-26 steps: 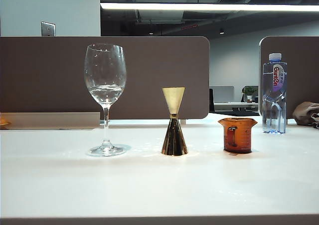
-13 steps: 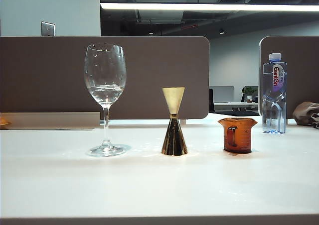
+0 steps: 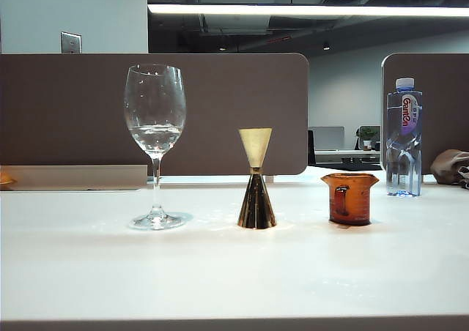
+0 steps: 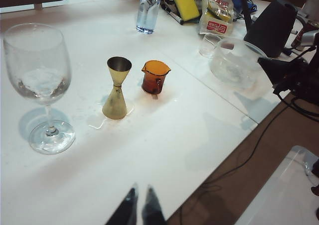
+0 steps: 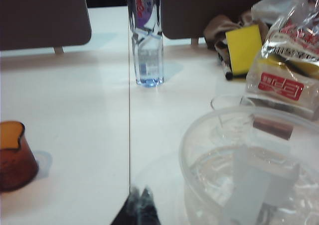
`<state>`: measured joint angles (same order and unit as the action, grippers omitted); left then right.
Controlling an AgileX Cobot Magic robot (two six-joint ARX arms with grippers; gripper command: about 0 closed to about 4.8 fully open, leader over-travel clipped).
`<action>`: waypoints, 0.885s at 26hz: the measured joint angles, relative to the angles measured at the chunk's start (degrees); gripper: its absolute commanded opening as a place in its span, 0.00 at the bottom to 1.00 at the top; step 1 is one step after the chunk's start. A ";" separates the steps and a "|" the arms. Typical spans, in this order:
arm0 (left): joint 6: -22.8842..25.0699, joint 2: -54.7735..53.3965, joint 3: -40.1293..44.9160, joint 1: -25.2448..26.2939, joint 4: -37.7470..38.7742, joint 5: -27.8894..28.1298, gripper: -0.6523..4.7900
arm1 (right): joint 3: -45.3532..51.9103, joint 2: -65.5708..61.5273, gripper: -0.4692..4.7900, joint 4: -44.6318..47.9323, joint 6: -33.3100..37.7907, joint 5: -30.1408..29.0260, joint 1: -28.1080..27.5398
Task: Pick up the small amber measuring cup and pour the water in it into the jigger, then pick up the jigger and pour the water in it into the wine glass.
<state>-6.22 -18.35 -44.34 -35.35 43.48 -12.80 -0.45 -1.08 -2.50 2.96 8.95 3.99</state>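
Wine glass: the wine glass (image 3: 154,144) stands upright toward the table's (image 3: 220,280) left side, with water (image 3: 154,136) low in its bowl; the left wrist view (image 4: 42,85) shows it too, the right wrist view does not.
Jigger: the jigger (image 3: 256,179) stands upright mid-table between glass and cup, apart from both; only the left wrist view (image 4: 116,88) looks into its dark upper cone.
Measuring cup: the small amber measuring cup (image 3: 349,198) stands just right of the jigger, handle facing the exterior camera; the right wrist view (image 5: 15,155) catches it only partly.
Water bottle: a clear plastic water bottle (image 3: 403,138) stands near the table's far right edge.
Wrist-only items: a clear plastic bowl (image 5: 249,170), a yellow sponge (image 5: 243,43) and a packaged bag (image 5: 286,70) lie toward the right end, unseen from the exterior.
Left gripper: the left gripper (image 4: 139,207) hangs over the near edge, fingers narrowly apart, holding nothing.
Right gripper: the right gripper (image 5: 139,202) sits beside the bowl, fingers pressed together, empty.
Exterior view: neither gripper appears.
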 measured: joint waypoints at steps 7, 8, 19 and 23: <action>0.00 0.00 0.00 -0.02 0.04 0.00 0.17 | 0.00 0.96 0.09 0.44 0.02 0.00 0.00; 0.00 0.00 0.00 -0.02 0.00 0.00 0.17 | 0.00 0.96 0.09 0.46 0.00 0.00 0.00; 0.00 0.00 0.00 -0.02 0.00 0.00 0.17 | 0.00 0.96 0.09 -2.19 0.02 -4.20 -0.02; 0.00 0.00 0.00 -0.02 0.00 0.00 0.17 | 0.00 0.96 0.09 -6.25 0.00 -6.10 0.02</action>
<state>-6.22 -18.35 -44.34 -35.38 43.48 -12.80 -0.45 -0.12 -8.75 2.96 2.85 4.01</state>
